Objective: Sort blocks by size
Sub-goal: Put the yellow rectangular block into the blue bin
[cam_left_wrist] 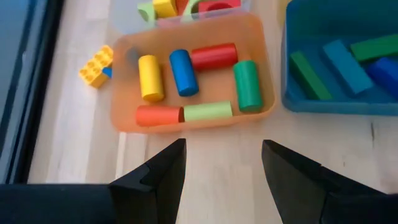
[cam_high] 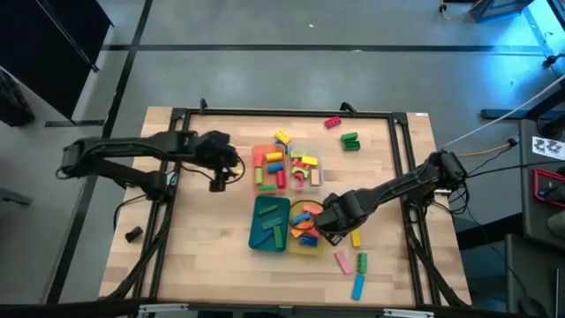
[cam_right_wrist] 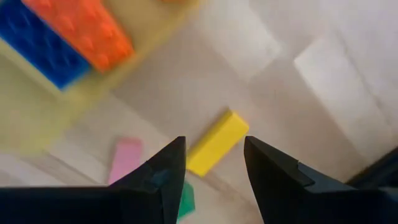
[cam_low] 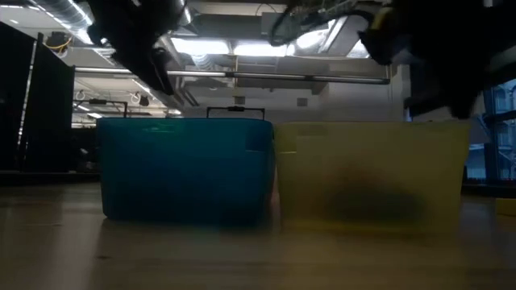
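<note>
Right gripper [cam_right_wrist: 211, 163] empty, jaws apart above yellow bar [cam_right_wrist: 216, 142] lying loose beside yellow tray [cam_high: 305, 237]; risks nudging pink block [cam_right_wrist: 126, 159] or snagging tray wall if descending off-centre; left gripper [cam_left_wrist: 222, 163] parked open.

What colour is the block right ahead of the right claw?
Yellow; the right wrist view shows it best.

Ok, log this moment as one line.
left gripper: open, empty, by orange tray | right gripper: open, empty, over yellow bar | yellow tray: holds blocks
</note>
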{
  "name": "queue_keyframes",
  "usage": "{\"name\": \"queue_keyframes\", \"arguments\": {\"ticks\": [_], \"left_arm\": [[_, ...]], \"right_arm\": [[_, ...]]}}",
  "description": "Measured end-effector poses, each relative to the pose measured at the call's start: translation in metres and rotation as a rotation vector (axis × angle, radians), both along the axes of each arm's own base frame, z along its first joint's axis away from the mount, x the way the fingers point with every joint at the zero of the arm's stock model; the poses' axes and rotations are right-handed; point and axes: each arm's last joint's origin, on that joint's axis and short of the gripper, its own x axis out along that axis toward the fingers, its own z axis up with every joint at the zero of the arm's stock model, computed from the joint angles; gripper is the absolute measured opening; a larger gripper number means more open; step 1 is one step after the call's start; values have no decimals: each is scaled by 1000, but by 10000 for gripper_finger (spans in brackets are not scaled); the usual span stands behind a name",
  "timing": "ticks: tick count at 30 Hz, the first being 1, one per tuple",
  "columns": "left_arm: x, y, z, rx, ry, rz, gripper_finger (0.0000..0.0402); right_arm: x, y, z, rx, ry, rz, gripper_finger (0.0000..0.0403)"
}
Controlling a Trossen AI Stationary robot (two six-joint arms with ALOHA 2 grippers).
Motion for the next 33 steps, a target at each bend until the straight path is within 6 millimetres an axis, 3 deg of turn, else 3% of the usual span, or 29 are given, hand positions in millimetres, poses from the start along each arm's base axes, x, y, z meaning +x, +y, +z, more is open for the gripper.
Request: {"name": "queue_keyframes", "arguments": {"ticks": [7,11,24,33], "left_arm": [[-42,-11,-12,-47,-92,46,194],[-57,-17,-25,-77,-141,65,194],[-60,-24,-34,-93,-240,40,194],[-60,-24,-34,-93,-239,39,194]], "right_arm": [[-14,17,-12,6,43,-26,163],[-17,25,-21,10,22,-63,163],[-38,33,-59,-33,53,-236,163],[-44,29,-81,-23,24,-240,163]]}}
